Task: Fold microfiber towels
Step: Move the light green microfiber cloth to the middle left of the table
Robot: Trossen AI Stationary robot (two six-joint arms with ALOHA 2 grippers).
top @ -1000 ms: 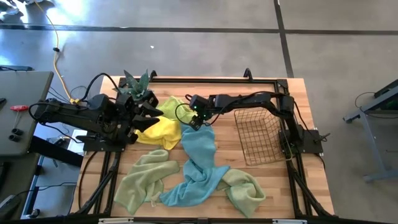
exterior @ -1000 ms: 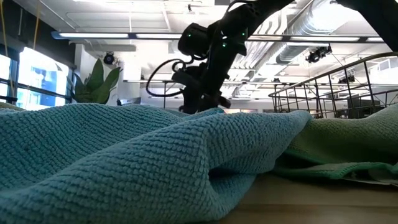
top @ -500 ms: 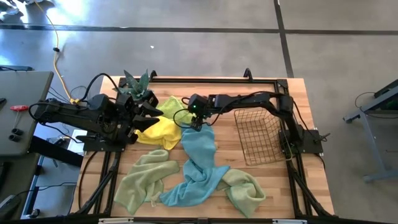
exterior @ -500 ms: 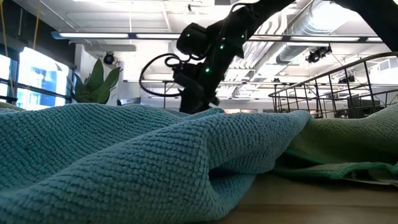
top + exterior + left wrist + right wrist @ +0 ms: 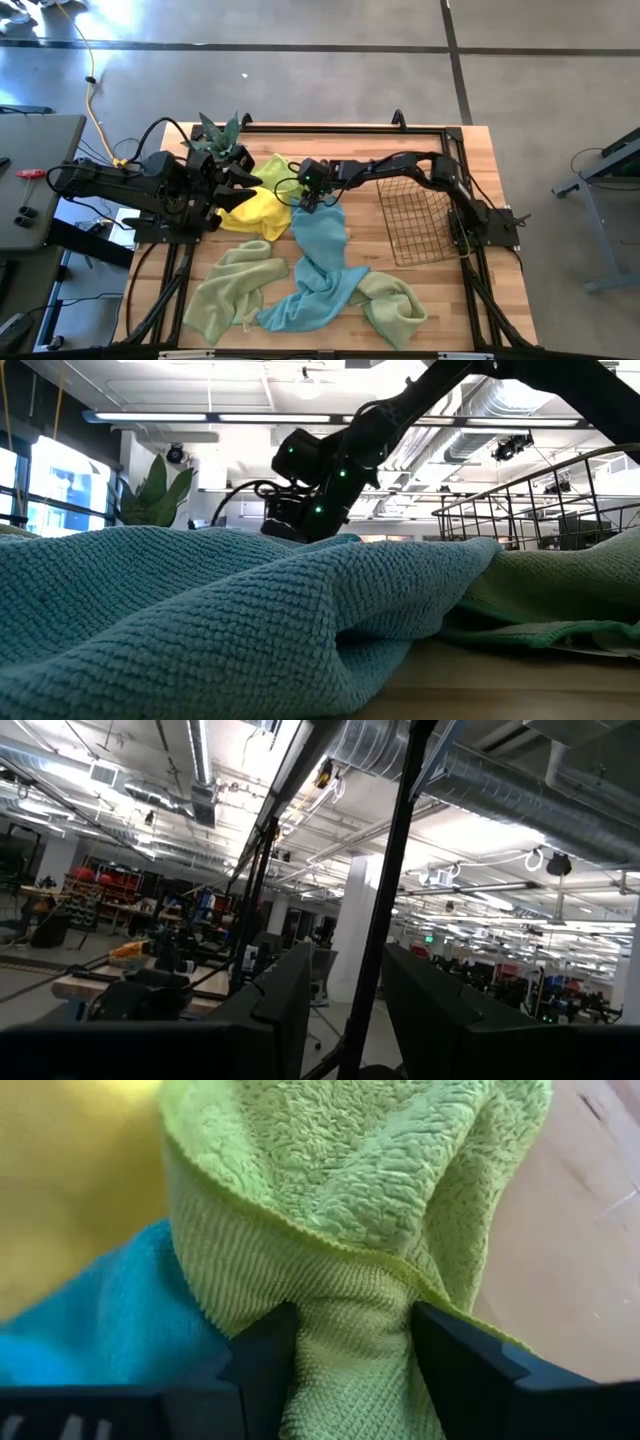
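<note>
You cannot see the right gripper's (image 5: 305,198) fingertips from above, since its own wrist covers them where it reaches over the heap at the table's (image 5: 480,140) far middle; its wrist camera settles it, with both dark fingers (image 5: 262,1365) apart on either side of a bunched fold of lime green towel (image 5: 350,1250), so it is closing on that cloth but not yet pinching it. In the same close view a strip of light blue towel (image 5: 110,1330) and a patch of yellow towel (image 5: 70,1170) lie just beside the fold, both cut off by the frame; how far the lime cloth runs under them is hidden.

From table height the blue towel (image 5: 200,620) fills nearly the whole foreground and hides the right gripper's (image 5: 290,525) tips behind its ridge; a pale green towel (image 5: 560,595) shows to one side, its lower edge partly out of sight.

The left gripper (image 5: 255,182) hangs raised beside the potted plant (image 5: 220,135), above the yellow towel (image 5: 262,210); its wrist camera looks out into the room, and its two fingers (image 5: 290,1010) stand a little apart with nothing between them.

From overhead, the blue towel (image 5: 315,265) is the long one; its axis runs from the right gripper toward the near edge, bending to the left at its near end. A pale green towel (image 5: 230,290) lies crumpled near left, another (image 5: 395,305) near right; the wire basket (image 5: 415,220) sits to the right.
</note>
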